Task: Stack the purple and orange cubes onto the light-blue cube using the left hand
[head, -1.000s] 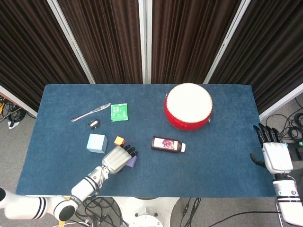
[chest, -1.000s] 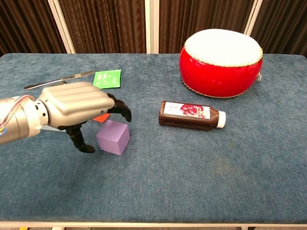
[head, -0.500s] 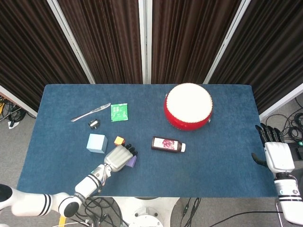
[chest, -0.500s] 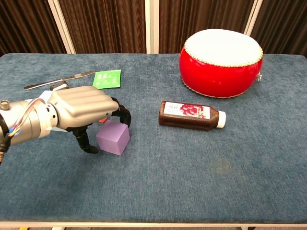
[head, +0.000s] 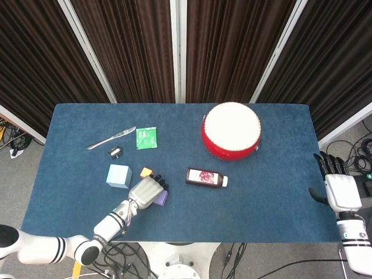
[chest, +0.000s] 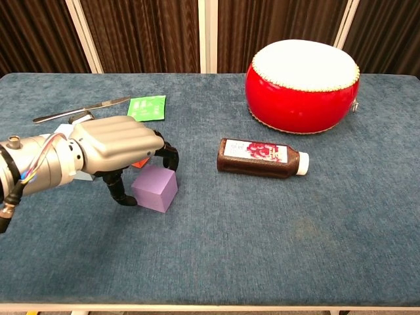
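The purple cube (chest: 155, 188) rests on the blue table, in front of the small orange cube (head: 146, 172). My left hand (chest: 115, 147) arches over the purple cube. Its thumb (chest: 123, 194) is at the cube's left face and its fingers (chest: 167, 152) curl down over the back edge. The cube is not lifted. In the head view the left hand (head: 146, 192) hides most of the purple cube (head: 162, 199). The light-blue cube (head: 118, 175) stands just left of the orange one. My right hand (head: 337, 187) hangs open beyond the table's right edge.
A dark bottle (chest: 261, 158) lies on its side right of the purple cube. A red drum (chest: 302, 85) stands at the back right. A knife (head: 110, 138), a green packet (head: 146, 138) and a small black clip (head: 115, 152) lie behind the cubes.
My left hand has dropped and drawn closer to the purple cube, its thumb coming in to the left face and its fingers curling more. The cube and my right hand have not moved.
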You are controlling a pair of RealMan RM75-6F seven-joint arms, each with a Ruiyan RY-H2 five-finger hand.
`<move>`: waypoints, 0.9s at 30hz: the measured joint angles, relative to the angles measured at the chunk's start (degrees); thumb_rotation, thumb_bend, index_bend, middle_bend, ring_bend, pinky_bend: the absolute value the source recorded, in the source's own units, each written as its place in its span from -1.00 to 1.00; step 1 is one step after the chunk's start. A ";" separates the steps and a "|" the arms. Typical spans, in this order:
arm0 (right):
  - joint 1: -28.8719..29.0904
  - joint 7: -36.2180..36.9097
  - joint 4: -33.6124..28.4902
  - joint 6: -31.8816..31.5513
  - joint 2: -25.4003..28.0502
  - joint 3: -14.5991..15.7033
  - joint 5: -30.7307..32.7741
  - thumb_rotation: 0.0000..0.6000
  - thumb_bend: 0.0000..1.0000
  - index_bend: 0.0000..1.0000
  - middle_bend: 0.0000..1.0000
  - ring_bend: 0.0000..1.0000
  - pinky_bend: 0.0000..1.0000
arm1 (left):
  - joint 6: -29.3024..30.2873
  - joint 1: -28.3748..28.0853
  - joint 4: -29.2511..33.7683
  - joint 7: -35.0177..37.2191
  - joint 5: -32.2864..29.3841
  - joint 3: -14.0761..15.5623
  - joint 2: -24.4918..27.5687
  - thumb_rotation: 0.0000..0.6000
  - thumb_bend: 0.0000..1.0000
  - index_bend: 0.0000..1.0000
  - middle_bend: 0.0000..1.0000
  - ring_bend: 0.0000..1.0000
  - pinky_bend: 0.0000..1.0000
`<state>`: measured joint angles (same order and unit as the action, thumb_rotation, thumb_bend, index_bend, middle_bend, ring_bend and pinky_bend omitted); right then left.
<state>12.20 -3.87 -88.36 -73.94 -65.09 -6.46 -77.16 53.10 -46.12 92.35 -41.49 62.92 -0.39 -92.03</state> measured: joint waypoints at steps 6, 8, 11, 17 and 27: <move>0.07 -0.15 0.11 0.14 -0.15 -0.02 0.22 1.00 -0.61 -1.00 -0.96 -1.00 -0.99 | 0.65 0.12 0.17 0.15 0.27 0.15 0.01 1.00 -0.49 -0.08 -0.04 -0.49 -0.20; 0.05 -0.13 0.10 0.08 -0.16 -0.02 0.21 1.00 -0.61 -1.00 -0.96 -1.00 -0.99 | 0.73 0.17 0.13 0.38 0.27 0.14 -0.05 1.00 -0.48 -0.05 -0.02 -0.48 -0.19; 0.02 -0.14 0.10 0.02 -0.14 -0.03 0.24 1.00 -0.61 -1.00 -0.96 -1.00 -0.99 | 0.79 0.21 -0.16 0.61 -0.01 0.06 -0.15 1.00 -0.48 -0.04 -0.01 -0.48 -0.19; -0.01 -0.07 0.25 -0.02 -0.08 -0.06 0.30 1.00 -0.61 -1.00 -0.96 -1.00 -0.99 | 1.01 0.08 1.88 0.95 -1.12 -0.86 1.45 1.00 -0.47 -0.04 0.00 -0.48 -0.19; 0.62 -0.11 0.66 0.93 -0.70 -0.04 0.33 1.00 -0.61 -1.00 -0.96 -1.00 -0.99 | 4.29 -1.46 12.65 -3.28 -8.14 -4.92 11.66 1.00 -0.47 -0.04 0.00 -0.46 -0.18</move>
<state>12.81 -3.98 -87.70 -73.01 -65.79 -6.51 -76.83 57.39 -47.58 105.00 -44.77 54.78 -5.31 -80.37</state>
